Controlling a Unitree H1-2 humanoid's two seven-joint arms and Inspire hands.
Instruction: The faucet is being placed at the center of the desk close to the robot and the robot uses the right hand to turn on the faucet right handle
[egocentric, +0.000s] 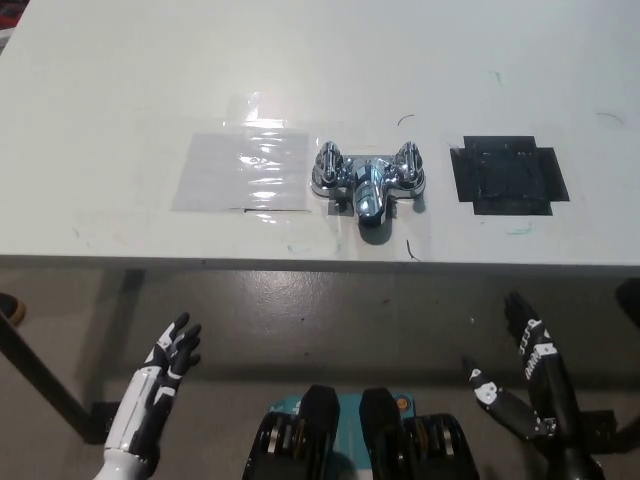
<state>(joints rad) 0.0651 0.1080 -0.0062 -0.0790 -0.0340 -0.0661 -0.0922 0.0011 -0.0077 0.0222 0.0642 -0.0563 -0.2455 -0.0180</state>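
A chrome faucet (368, 180) stands near the middle of the white desk (320, 70), close to its front edge, spout pointing toward me. Its right handle (409, 166) and left handle (328, 168) sit on either side of the spout. My black right hand (525, 370) hangs below the desk edge at the lower right, fingers spread, well short of the faucet. At the lower left my white left hand (170, 360) rests below the desk edge, fingers apart and holding nothing.
A clear plastic sheet (245, 170) is taped flat left of the faucet. A black taped square (508, 175) lies to its right. The desk's front edge (320, 265) runs across the picture, with grey floor and a dark desk leg (40, 385) below.
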